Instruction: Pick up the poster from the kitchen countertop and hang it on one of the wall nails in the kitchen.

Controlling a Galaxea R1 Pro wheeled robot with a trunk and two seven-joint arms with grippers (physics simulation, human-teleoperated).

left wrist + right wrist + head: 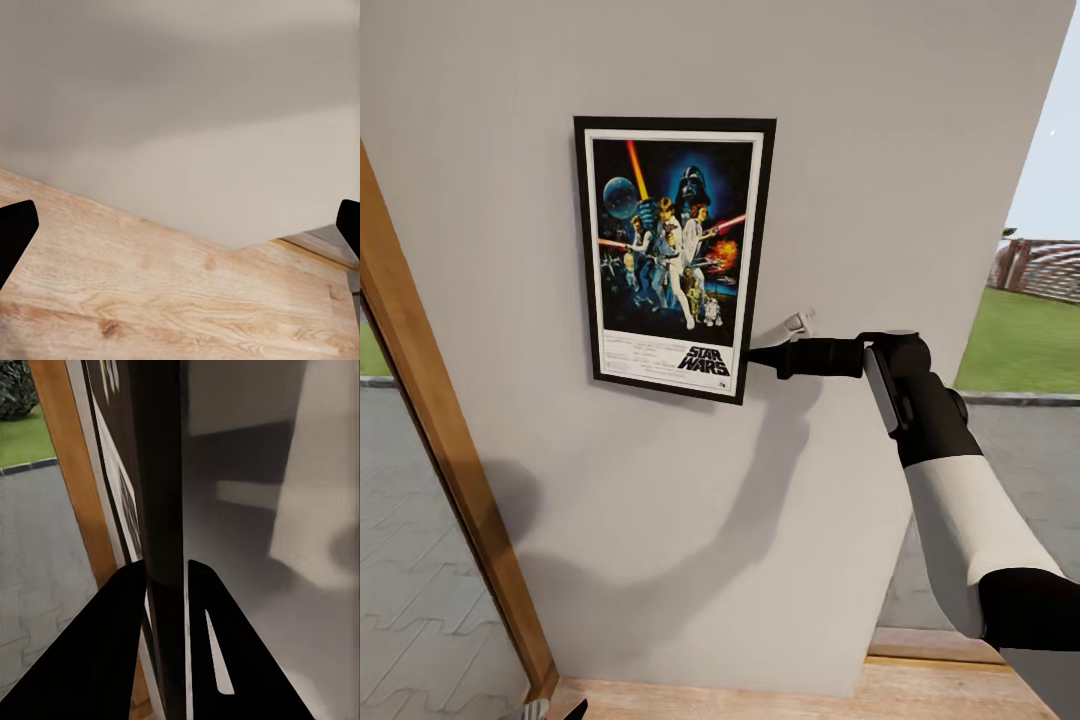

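The poster (pixel 674 257) sat flat against the grey wall (pixel 880 150), slightly tilted, to the right of the wooden door frame (pixel 435 440). The right gripper (pixel 752 357) was closed on the poster's lower right edge; the right wrist view showed both fingers (pixel 112 645) pinching the thin black frame (pixel 161 510) edge-on, close against the wall. No nail was visible, likely hidden behind the poster or too small to tell.

The step looked like final hanging. To do it well: keep the frame flush to the wall, lower gently until the top catches, then release slowly and back straight away from the wall without dragging the edge.

The left gripper (pixel 180 225) hung low over the wooden floor (pixel 150 300), its fingers spread wide and holding nothing.
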